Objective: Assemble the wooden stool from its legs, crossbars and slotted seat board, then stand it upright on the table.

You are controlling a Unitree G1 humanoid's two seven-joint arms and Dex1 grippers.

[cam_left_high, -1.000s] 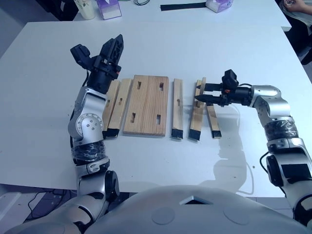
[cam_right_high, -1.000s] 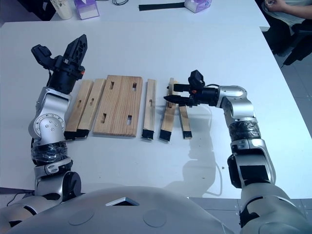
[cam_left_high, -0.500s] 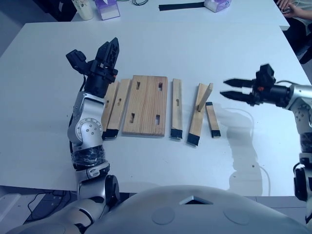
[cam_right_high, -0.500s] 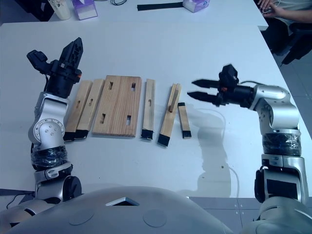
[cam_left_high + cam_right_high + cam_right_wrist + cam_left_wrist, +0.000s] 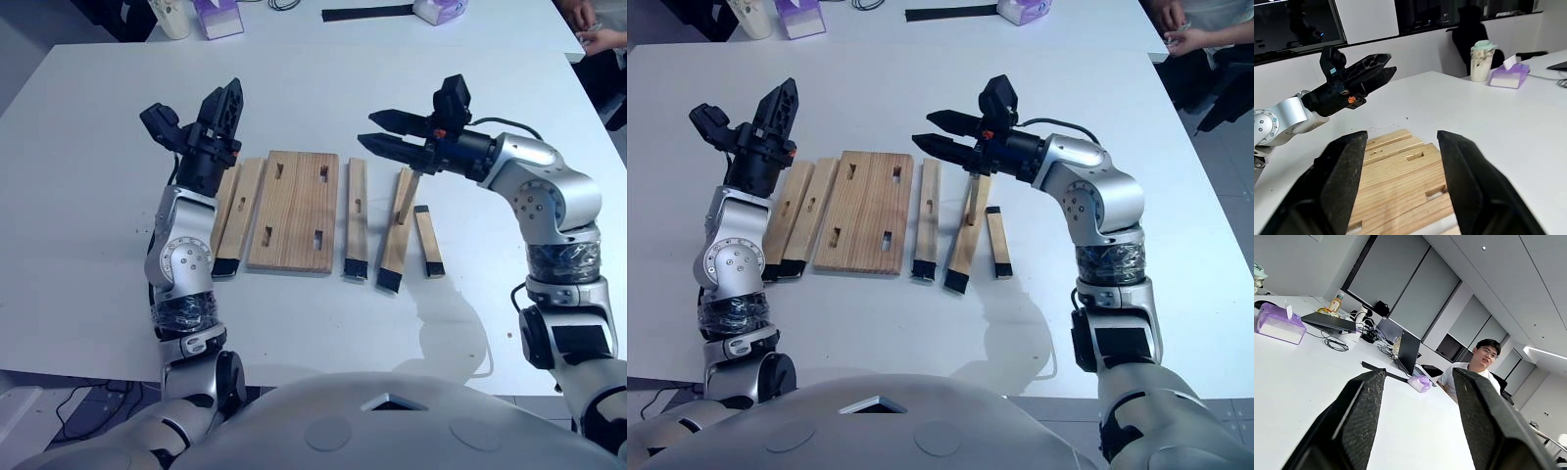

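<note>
Wooden stool parts are laid flat in a row on the white table (image 5: 88, 147) in the head views. The slotted seat board (image 5: 292, 211) lies in the middle of the row, with two legs (image 5: 243, 211) just beside its left edge and a third leg (image 5: 356, 217) just beside its right edge. Further right, a fourth leg (image 5: 396, 230) is seen with a small crossbar (image 5: 409, 196) tilted up from it, and a short crossbar (image 5: 428, 241) lies flat beside that. The left gripper (image 5: 227, 93) is held raised over the far ends of the two legs, pointing upward. The right gripper (image 5: 367, 127) is held in the air above the far end of the third leg, its fingers parted wide with nothing between them.

From the left wrist, the left gripper (image 5: 1420, 377) is shown spread wide and empty, with the table top, a purple tissue box (image 5: 1278, 325) and a laptop (image 5: 1408, 350) beyond it.

From the right wrist, the right gripper (image 5: 1403, 137) is shown gaping above the slotted seat board (image 5: 1405, 191), and the left gripper (image 5: 1383, 66) is seen farther off.
</note>
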